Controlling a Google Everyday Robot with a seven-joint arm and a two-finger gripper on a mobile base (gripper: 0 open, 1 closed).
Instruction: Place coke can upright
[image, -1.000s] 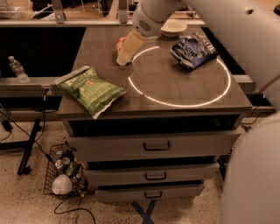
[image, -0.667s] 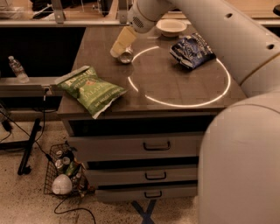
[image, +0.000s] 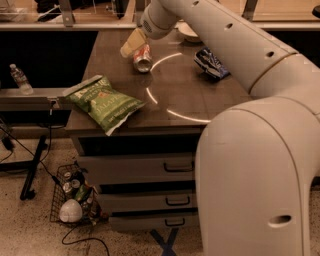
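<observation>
The coke can (image: 142, 56), red with a silver end facing the camera, lies on its side near the far left of the brown table top (image: 190, 95). My gripper (image: 131, 45) hangs just above and left of the can, its pale fingers (image: 133, 42) close to the can's far end. The arm reaches in from the right and fills much of the view.
A green chip bag (image: 106, 101) lies at the table's front left corner. A dark blue chip bag (image: 211, 62) and a white bowl (image: 188, 32) sit at the back right. A water bottle (image: 20, 79) stands on a left shelf. A wire basket (image: 75, 200) stands on the floor.
The arm now fills more of the picture. The gripper has moved down and left, so the can now shows below it.
</observation>
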